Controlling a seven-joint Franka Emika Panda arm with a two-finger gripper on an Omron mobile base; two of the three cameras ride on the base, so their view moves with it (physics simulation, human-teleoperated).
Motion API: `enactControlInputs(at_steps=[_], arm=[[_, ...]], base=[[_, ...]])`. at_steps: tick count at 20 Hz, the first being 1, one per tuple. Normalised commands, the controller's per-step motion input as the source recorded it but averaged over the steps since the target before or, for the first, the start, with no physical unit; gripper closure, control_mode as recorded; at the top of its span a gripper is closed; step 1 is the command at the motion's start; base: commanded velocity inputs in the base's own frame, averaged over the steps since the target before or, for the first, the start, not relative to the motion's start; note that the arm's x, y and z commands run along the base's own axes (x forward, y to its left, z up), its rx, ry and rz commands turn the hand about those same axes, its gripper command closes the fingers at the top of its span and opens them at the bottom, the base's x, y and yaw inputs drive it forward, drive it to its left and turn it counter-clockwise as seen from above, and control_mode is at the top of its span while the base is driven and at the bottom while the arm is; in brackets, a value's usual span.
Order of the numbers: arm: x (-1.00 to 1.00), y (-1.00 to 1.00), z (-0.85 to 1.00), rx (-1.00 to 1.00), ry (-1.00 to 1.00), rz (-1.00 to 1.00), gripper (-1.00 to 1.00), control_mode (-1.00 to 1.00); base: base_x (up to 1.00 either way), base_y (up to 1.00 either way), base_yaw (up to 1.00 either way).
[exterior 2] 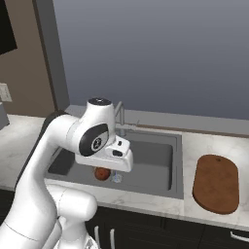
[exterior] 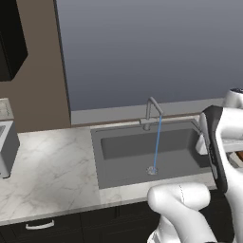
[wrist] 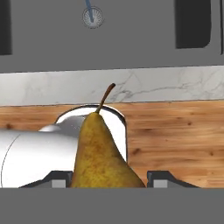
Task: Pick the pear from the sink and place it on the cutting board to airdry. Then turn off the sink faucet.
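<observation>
1. The pear [wrist: 101,153] is clamped between the fingers of the gripper [wrist: 107,180], stem pointing away, raised clear of the sink [exterior 2: 160,160].
2. Water is seen running from the sink faucet [exterior: 152,113] onto the drain [exterior: 152,170].
3. The cutting board [exterior 2: 216,183] lies on the counter [exterior: 47,171], right of the basin.

Pear [exterior 2: 101,173] under arm, cutting board [exterior 2: 216,184] rt of sink [exterior 2: 160,160]

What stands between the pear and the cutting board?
Nothing visible. The pear is held in the gripper at the sink; between it and the cutting board lie just the sink's right wall and bare counter.
</observation>
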Motion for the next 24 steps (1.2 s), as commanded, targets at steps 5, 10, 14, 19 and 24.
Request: enactControlInputs(at_steps=[5,10,14,19,24], arm=[[-0.07,-0.48,0.11,0.02,-0.05,-0.06,1.0,-1.0],[0.0,-0.46,0.0,0.09,-0.06,-0.05,1.0,-1.0],[0.06,-0.32,0.0,-0.1,-0.13,0.0,1.0,-1.0],[0.0,-0.34,0.0,-0.19,-0.16,-0.04,1.0,-1.0],[0.0,-0.53,0.0,-0.09,-0.07,-0.1,1.0,-1.0]], base=[[0.0,0.0,0.0],[0.0,0.0,0.0],[0.0,0.0,0.0],[0.0,0.0,0.0],[0.0,0.0,0.0]])
